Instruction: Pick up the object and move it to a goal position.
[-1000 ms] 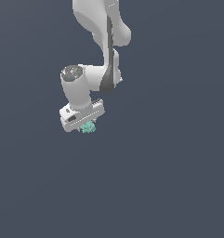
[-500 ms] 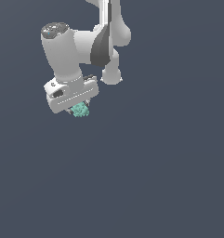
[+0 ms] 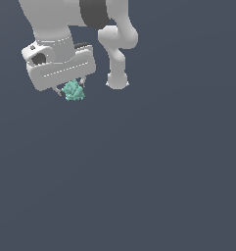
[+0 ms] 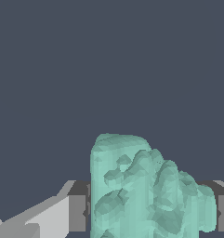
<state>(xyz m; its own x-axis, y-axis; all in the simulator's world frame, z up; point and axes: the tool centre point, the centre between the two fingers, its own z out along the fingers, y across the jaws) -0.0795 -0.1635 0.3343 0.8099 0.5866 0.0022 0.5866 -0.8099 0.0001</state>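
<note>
Gripper clenched on the teal object, lifted clear beneath the white gripper head, upper part of the exterior view's left; pickup apparently done, carry to unseen goal position left

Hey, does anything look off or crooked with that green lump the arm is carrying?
Nothing stands out. The teal lump sits between the fingers of the pincer, under the white head. The wrist view shows it bumpy and irregular, with no visible pieces broken off. No goal marker is visible.
</note>
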